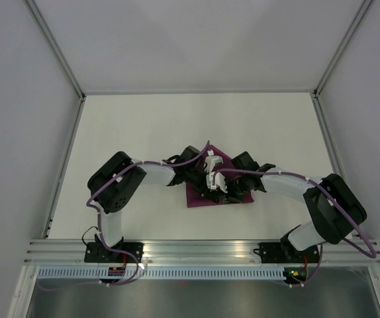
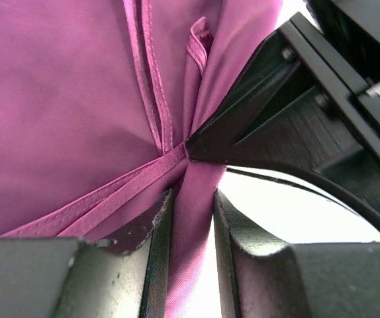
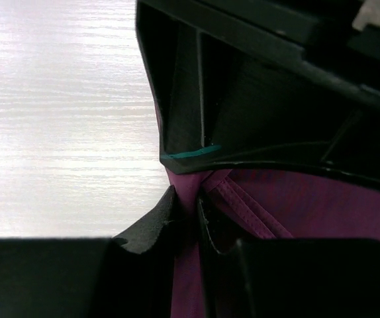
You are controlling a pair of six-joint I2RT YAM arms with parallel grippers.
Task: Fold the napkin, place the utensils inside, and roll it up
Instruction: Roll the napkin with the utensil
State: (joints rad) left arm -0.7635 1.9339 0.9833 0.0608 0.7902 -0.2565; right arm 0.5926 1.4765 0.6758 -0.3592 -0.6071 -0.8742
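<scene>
The napkin (image 1: 196, 199) lies bunched at the middle of the table (image 1: 143, 126). The left gripper (image 2: 190, 222) is open around a fold of it; the right gripper (image 3: 189, 211) pinches another fold, just beside the left.

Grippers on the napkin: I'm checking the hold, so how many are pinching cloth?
1. The right gripper pinches a fold of the napkin; the left gripper, right next to it, is open around another fold.

The napkin (image 2: 64, 99) is smooth cloth, faintly glossy, with stitched hems. The left end effector (image 2: 193, 202) is matt black, finely ridged plastic. Beside the right end effector (image 3: 187, 199), the worktop (image 3: 57, 119) shows pale wood grain.
</scene>
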